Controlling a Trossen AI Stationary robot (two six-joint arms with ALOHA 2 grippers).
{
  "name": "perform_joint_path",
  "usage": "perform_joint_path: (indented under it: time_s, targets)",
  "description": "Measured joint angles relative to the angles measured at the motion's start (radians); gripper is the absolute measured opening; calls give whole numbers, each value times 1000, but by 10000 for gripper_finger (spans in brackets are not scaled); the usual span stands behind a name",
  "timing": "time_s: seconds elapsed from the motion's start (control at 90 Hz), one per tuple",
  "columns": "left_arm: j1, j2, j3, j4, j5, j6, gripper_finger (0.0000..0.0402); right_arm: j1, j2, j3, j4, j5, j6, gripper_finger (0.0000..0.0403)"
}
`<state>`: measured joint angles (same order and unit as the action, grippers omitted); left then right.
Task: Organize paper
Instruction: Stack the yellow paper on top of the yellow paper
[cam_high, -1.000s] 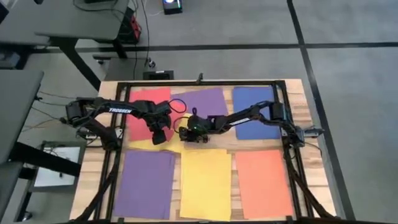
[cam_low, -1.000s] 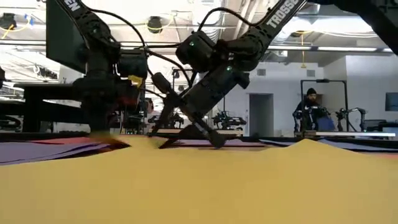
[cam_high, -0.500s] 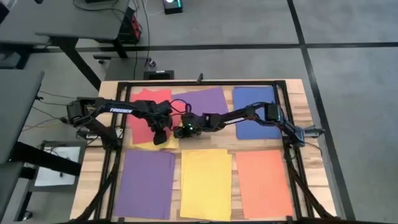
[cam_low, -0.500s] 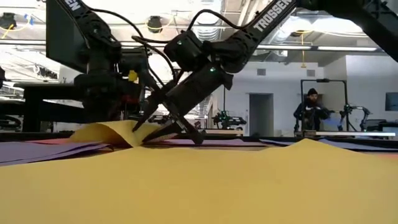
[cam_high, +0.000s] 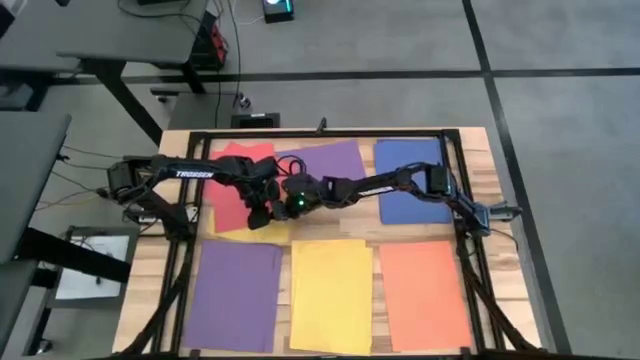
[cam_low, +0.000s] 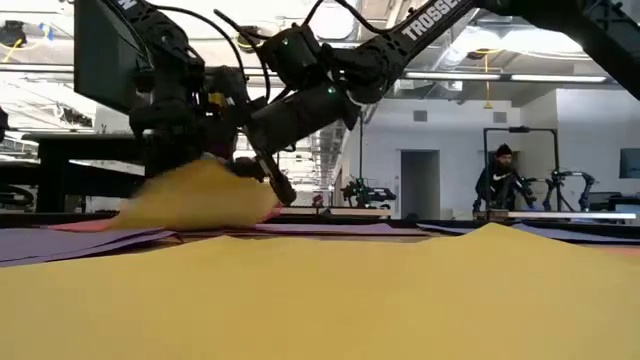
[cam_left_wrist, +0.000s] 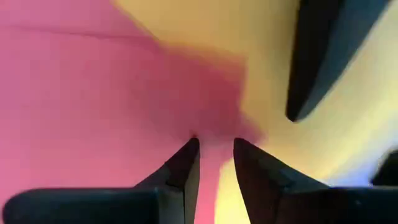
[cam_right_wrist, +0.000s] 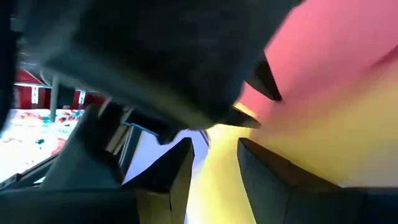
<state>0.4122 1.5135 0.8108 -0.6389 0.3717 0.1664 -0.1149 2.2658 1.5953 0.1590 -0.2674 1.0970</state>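
A yellow sheet (cam_high: 270, 232) of the paper lies partly under a red sheet (cam_high: 232, 185) at the table's far left. In the low view the yellow sheet (cam_low: 195, 195) bulges up off the table. My right gripper (cam_high: 283, 203) is shut on its right edge. Just to the left, my left gripper (cam_high: 256, 216) stands shut, fingertips down on the red sheet (cam_left_wrist: 93, 93). Its tips are hidden behind the raised yellow sheet in the low view. My left gripper presses its shut fingertips (cam_left_wrist: 189, 152) down on the red sheet near its near right corner (cam_left_wrist: 211, 127), coming from above; the sheet stays flat on the table. My right gripper pinches the yellow sheet's right edge (cam_low: 255, 190) between its fingers, slanting down from the table's right. That edge is lifted and curled up; the sheet's left part stays on the table.
Purple (cam_high: 325, 165) and blue (cam_high: 410, 180) sheets lie along the far side. Purple (cam_high: 232, 295), yellow (cam_high: 330, 295) and orange (cam_high: 425, 290) sheets lie in a near row. A black frame (cam_high: 330, 133) rims the table. A person (cam_low: 497, 180) stands far off in the room.
My right gripper has moved toward the table's left, up against my left gripper, and risen. Its fingers, spread wide on the table a second ago, have shut on the yellow sheet. The sheet's right edge has lifted and curled up leftward, while its left part stayed down.
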Motion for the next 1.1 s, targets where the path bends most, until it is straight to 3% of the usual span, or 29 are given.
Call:
perform_joint_path:
  time_s: [0.144, 0.289, 0.444, 0.533, 0.8, 1.1]
  targets:
    - [1, 0, 0, 2, 0, 27, 82, -16, -34, 5, -80, -49, -34, 123]
    - [3, 0, 1, 3, 0, 29, 82, -42, -120, 8, -297, -46, -102, 123]
    - [4, 0, 1, 2, 0, 29, 82, -26, -188, 5, -624, 97, -107, 123]
    - [4, 0, 1, 5, 0, 32, 82, 2, -178, 2, -710, 128, -105, 123]
    - [4, 0, 1, 10, -16, 31, 82, 18, -43, 2, -557, 135, 24, 123]
    - [3, 19, -32, 11, -66, 39, 82, 14, 11, 2, -350, 131, 55, 123]
